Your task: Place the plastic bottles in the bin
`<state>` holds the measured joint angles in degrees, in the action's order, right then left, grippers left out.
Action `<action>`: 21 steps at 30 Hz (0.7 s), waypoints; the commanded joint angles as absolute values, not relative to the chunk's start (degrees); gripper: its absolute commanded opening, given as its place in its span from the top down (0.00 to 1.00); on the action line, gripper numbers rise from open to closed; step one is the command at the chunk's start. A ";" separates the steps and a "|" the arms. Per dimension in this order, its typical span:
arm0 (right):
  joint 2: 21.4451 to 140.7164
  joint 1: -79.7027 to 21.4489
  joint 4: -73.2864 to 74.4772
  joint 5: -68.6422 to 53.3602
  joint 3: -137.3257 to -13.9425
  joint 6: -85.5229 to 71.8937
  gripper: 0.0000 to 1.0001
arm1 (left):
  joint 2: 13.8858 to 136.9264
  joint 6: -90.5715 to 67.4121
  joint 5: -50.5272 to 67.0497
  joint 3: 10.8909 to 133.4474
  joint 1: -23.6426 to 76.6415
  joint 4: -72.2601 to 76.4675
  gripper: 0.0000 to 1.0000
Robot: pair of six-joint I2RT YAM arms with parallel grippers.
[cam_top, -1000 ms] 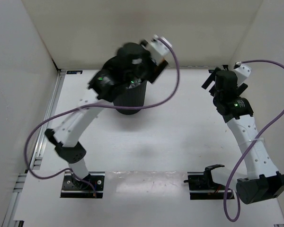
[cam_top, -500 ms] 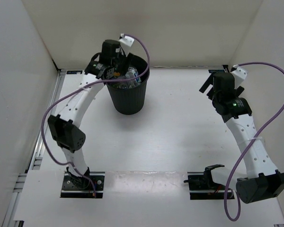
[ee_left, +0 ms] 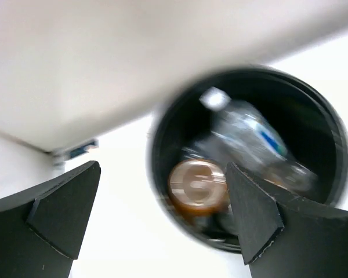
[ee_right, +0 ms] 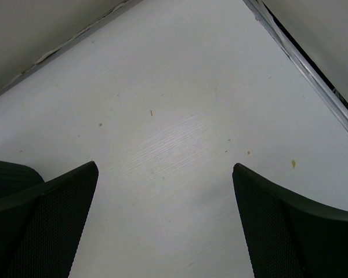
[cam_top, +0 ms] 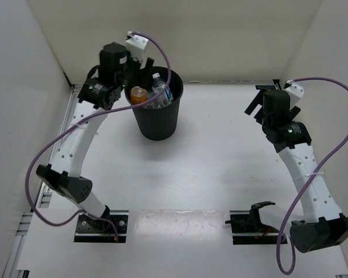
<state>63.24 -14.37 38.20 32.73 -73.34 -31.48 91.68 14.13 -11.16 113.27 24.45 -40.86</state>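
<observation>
The black ribbed bin (cam_top: 157, 119) stands at the back left of the table. Inside it lie the orange bottle (cam_top: 138, 94) and the clear water bottle with a blue label (cam_top: 161, 90). Both show blurred in the left wrist view, the orange one (ee_left: 197, 185) beside the clear one (ee_left: 249, 136) inside the bin (ee_left: 162, 168). The other bottles are hidden. My left gripper (cam_top: 140, 70) is open and empty, high over the bin's left rim. My right gripper (cam_top: 257, 98) is open and empty above bare table at the far right.
White walls enclose the table on the left, back and right. A metal rail (cam_top: 58, 145) runs along the left edge, and another rail (ee_right: 313, 75) runs by my right gripper. Two black mounts (cam_top: 252, 219) sit at the near edge.
My left arm has swung left and back from over the bin, uncovering the bin's mouth and the bottles inside. My right arm has stayed almost still.
</observation>
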 commanded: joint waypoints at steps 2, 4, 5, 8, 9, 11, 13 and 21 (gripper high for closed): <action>62.92 -14.33 38.41 30.59 -75.15 -30.07 0.00 | 87.20 15.03 -16.78 112.60 16.19 -39.99 0.00; 64.15 -14.33 38.41 26.84 -75.15 -28.40 0.00 | 85.88 12.40 -17.83 107.86 8.81 -39.99 0.00; 65.55 -13.80 38.41 24.72 -75.15 -26.04 0.00 | 85.35 11.35 -18.54 105.75 6.35 -39.99 0.00; 69.16 -13.80 41.83 20.49 -75.76 -24.70 0.00 | 81.75 8.18 -13.49 95.65 -2.88 -40.52 0.00; 70.04 -13.80 42.62 19.09 -75.76 -24.70 0.00 | 80.96 8.17 -11.27 90.23 -6.29 -42.43 0.00; 72.41 -13.27 43.94 17.94 -75.76 -24.18 0.00 | 78.93 8.17 -4.35 83.97 -8.69 -44.20 0.00; 74.17 -12.75 43.95 17.41 -75.24 -24.17 0.00 | 78.32 9.05 -2.47 74.33 -10.71 -45.52 0.00; 78.13 -12.74 43.95 14.24 -76.46 -26.80 0.00 | 74.89 4.48 4.38 60.13 -17.49 -45.53 0.00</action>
<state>77.49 -13.08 43.64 16.67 -73.91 -26.50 80.73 6.44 -2.24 60.95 -15.77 -46.57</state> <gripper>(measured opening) 0.998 0.998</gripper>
